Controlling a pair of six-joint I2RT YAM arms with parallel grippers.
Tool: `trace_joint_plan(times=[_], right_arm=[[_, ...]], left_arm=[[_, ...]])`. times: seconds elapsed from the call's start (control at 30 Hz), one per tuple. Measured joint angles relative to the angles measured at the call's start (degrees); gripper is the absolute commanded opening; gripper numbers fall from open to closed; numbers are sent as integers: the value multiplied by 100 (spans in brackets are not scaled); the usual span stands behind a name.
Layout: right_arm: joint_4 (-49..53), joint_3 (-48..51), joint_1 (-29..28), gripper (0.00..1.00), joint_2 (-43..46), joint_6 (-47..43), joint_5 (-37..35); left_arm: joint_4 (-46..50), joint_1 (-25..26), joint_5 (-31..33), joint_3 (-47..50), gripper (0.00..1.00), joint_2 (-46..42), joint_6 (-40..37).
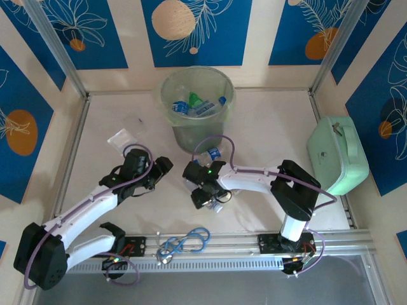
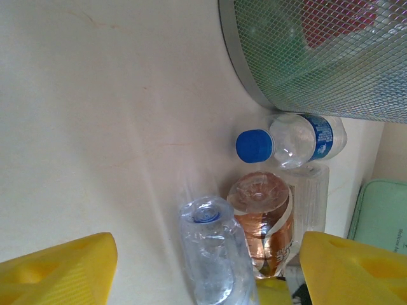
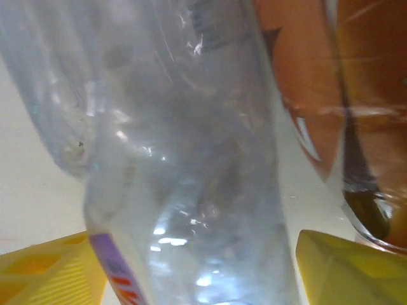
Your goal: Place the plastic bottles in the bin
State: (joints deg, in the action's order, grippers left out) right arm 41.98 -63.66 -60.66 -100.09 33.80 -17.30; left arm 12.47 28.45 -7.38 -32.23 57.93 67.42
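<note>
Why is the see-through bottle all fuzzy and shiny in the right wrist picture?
Right wrist view: the clear bottle is too close, so it blurs, with white glints. Left wrist view: the blue-capped bottle looks sharp. Top view: evenly lit.

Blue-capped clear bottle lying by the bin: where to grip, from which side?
Grip the blue-capped bottle at the neck, behind its cap, from above. It lies on its side, body close against the bin with the brown bottle alongside; the cap end looks freest.

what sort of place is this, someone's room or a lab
Most likely a robot test booth: a left arm and a right arm bolted to a metal rail at the table edge, blue patterned panels walling the table in, and a bin staged with bottles.
</note>
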Motion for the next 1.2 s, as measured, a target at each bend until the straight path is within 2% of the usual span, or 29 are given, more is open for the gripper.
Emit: trace_joint_plan(times=[0.2, 0.4, 0.67, 0.8, 0.93, 1.07, 1.2], right_arm=[[96, -17, -166, 62, -9, 7, -83], [243, -190, -306, 59, 282, 9, -144], [671, -1078, -708, 56, 1014, -129, -505], [1001, -1646, -680, 56, 1311, -313, -699], [986, -2522, -326, 56, 1530, -649, -695], [896, -3574, 562, 56, 1547, -866, -376], [896, -4833, 1425, 56, 1106, -929, 11]], left_arm=[[0, -31, 0, 0, 76, -15, 0], [2, -33, 0, 0, 76, -15, -2], [155, -149, 44, -2, 77, -245, -181], [323, -245, 164, -63, 77, -304, -428], [605, -247, 223, -310, 76, -304, -828], [693, -247, 262, -579, 76, -302, -1220], [708, -247, 282, -693, 75, -302, -1482]])
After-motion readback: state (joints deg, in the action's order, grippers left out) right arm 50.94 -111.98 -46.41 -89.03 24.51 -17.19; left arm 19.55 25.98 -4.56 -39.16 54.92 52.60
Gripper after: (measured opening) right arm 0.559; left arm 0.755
